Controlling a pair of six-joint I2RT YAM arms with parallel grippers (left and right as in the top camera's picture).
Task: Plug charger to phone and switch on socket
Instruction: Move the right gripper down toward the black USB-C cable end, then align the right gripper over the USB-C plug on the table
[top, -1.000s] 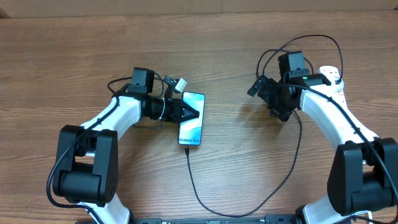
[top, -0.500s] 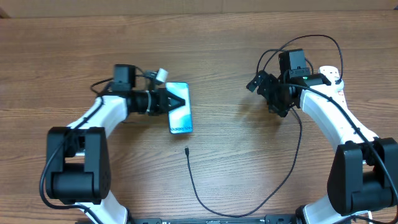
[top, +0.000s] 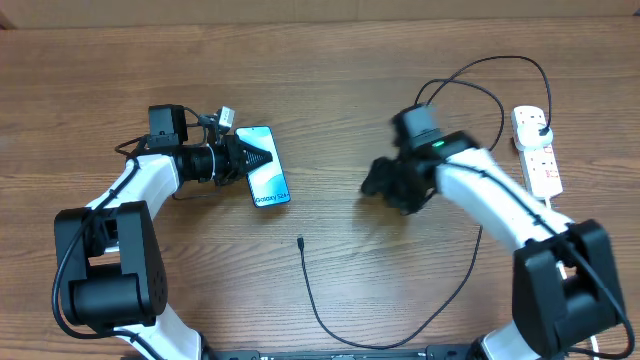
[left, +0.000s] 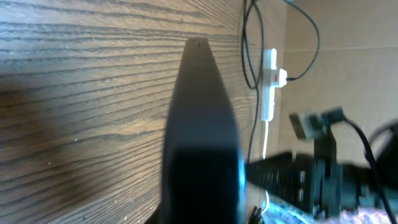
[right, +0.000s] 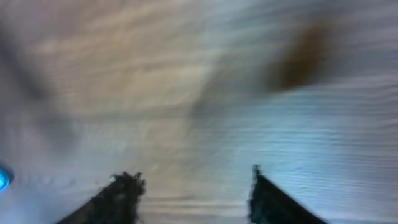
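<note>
**Q:** Where is the phone (top: 268, 182), and is it connected?

**A:** The phone is held screen-up above the table (top: 350, 90), left of centre, its bottom edge angled toward the near side. It is not connected. The plug tip (top: 301, 242) of the charger (top: 311, 295) rests on the wood near that bottom edge, clearly apart from it and held by nothing.

**Q:** What is the state of the far end of the charger?

**A:** The cable curves along the near edge, passes under the right arm and loops to the socket (top: 537, 155) at the far right. Its white plug (top: 541, 124) is seated in one outlet. The switch position is too small to read.

**Q:** What is done and what remains?

**A:** Mains end: inserted. Remaining, as judged here: seat the plug tip in the phone's port, then set the socket switch to on. The task appears to be at an early stage.

**Q:** What is the condition of each tool?

**A:** The left gripper (top: 243, 160) is pressed together on the phone's left side. Its wrist view shows a dark slab running forward edge-on from the jaws, consistent with a pinch on the phone. The right gripper (top: 378, 186) sits at the table's centre, between phone and socket. Its wrist view is blurred but shows the fingers (right: 124, 190) standing apart over bare wood. It holds nothing and touches nothing.
</note>
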